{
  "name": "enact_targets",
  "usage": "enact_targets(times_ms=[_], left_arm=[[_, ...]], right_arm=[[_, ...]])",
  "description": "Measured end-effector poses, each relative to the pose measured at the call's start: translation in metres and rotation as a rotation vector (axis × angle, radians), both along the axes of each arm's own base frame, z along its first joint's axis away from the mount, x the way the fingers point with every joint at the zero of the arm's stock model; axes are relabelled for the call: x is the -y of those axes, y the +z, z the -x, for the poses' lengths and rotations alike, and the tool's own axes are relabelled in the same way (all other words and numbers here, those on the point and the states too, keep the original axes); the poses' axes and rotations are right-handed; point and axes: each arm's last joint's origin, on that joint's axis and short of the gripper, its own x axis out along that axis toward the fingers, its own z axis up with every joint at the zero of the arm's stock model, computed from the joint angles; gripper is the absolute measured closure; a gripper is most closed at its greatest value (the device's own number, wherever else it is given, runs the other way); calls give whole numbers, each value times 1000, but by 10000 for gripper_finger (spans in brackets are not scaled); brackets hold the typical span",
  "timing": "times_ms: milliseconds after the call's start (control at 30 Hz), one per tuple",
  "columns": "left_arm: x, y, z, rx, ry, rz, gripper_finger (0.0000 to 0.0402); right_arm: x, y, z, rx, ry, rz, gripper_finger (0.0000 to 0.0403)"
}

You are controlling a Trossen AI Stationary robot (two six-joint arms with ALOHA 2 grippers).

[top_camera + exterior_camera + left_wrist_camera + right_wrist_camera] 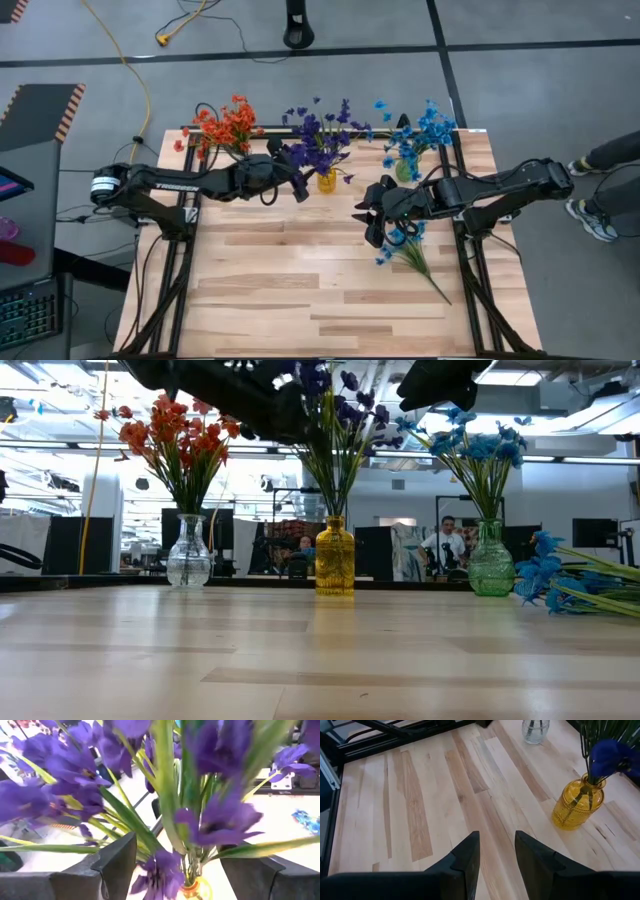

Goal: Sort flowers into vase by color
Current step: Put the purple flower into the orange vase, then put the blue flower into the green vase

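Purple flowers (220, 820) seemingly between open left end effector (175, 870) fingers.

Back row, obstacles as I see them from above: clear vase (226, 152) with orange-red flowers (225, 124), yellow vase (327, 181) with purple flowers (320, 132), green vase (404, 170) with blue flowers (420, 127). Narrow gaps between the bouquets; blossoms spread wider than the vases.

Left gripper (300, 187) sits against the purple bunch, fingers (117, 865) spread with stems between them; no clear passage there.

Right gripper (366, 215) hangs over mid-table, just beside loose blue sprigs (410, 248) lying on the table's (280, 300) right side.

Front half of the table: bare wood but for the blue sprigs' stems on the right, open to me from either side.
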Motion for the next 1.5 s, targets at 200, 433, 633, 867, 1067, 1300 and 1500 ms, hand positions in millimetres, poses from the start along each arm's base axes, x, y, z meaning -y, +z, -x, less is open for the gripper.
enact_targets(times_ms=[200,433,633,867,1067,1300,1500], left_arm=[[3,5,14,-86,-3,8,141],[5,13,28,-114,-3,13,141],[10,19,41,-150,-10,27,141],[26,12,53,-182,-46,109,141],[45,-3,60,-168,-83,186,141],[65,-13,56,-133,-155,210,141],[76,-15,54,-139,-195,206,141]], right_arm=[[0,0,0,0,0,0,253],[-1,0,0,-6,19,-14,253],[-2,-2,1,-27,52,-38,253],[-2,-7,22,-174,1,-180,253],[-13,-14,44,-352,-68,-263,253],[-32,-22,48,-422,-36,-257,253],[-42,-25,48,-454,-14,-313,252]])
